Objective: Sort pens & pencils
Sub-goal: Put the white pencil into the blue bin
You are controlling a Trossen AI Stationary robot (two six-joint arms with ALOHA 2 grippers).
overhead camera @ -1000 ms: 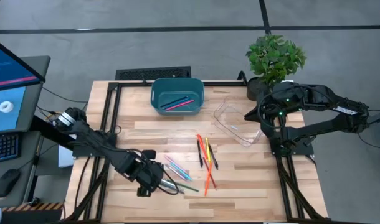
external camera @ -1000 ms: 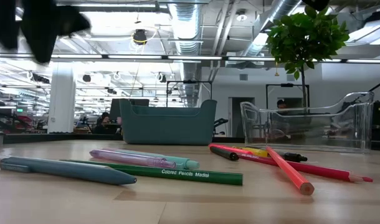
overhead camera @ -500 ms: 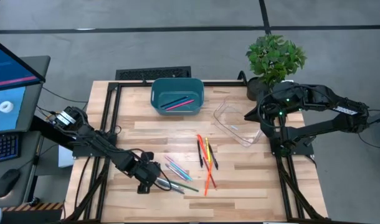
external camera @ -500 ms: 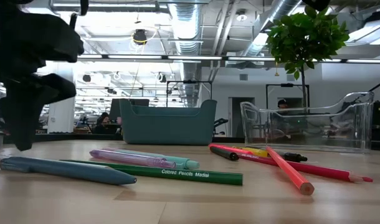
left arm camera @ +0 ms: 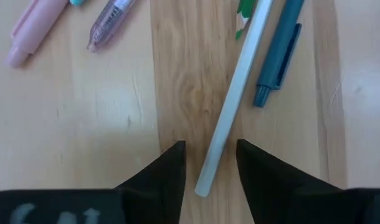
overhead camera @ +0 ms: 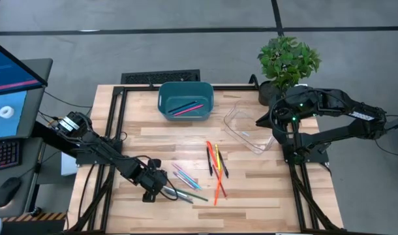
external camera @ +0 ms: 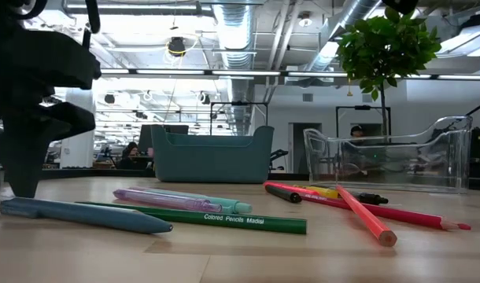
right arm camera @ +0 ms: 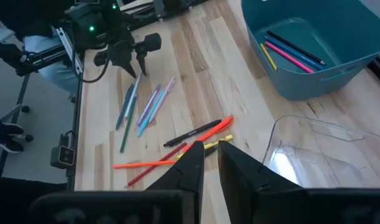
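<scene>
Left claw (left arm camera: 210, 167) stands open, fingers straddling the near end of a pale grey stick (left arm camera: 233, 93) whose long axis runs straight ahead between them; right claw (right arm camera: 209, 158) waits slightly open, well apart.

L arm reaches low, its hand (overhead camera: 161, 189) w/ fingers apart. R arm folded back, hand (right arm camera: 211, 163) slightly open.

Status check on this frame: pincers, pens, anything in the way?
Left pincer down at table, open astride pale grey pen, not gripped yet. Right pincer slightly open, empty, parked above clear tray. Teal pen close alongside the grey one.
</scene>
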